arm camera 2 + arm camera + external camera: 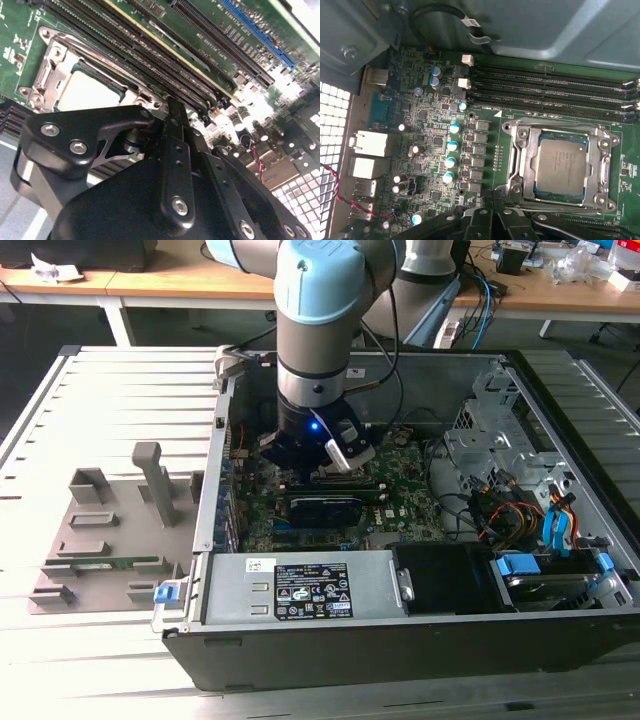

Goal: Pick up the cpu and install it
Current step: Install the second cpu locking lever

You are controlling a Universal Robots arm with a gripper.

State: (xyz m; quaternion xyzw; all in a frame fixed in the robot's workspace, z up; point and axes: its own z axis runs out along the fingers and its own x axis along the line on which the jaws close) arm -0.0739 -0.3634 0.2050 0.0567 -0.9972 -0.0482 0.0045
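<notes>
The arm reaches down into the open computer case (420, 645), and its claw (320, 462) hangs low over the green motherboard (405, 495). The claw is fully shut. It carries nothing that can be seen.

The cpu (562, 165) already lies flat inside the metal-framed socket (520, 150) on the motherboard, pale silver top facing up. In the first wrist view the claw (492, 216) sits just beside the socket's edge, not touching the chip. In the second wrist view the claw (172, 112) stands in front of the socket (50, 65) and the cpu (87, 92) shows just beyond its black links.

Long dark memory slots (550, 85) run alongside the socket, and a row of small blue-topped capacitors (451, 146) stands on its other side.

In the exterior view, taking the claw as the centre of the dial:
- a grey box with a printed label (300, 590) sits at about 6 o'clock
- a drive bay with blue tabs (560, 565) lies at about 4 o'clock
- a grey moulded holder (100, 540) rests outside the case at about 9 o'clock, on the slatted table (120, 390)
</notes>
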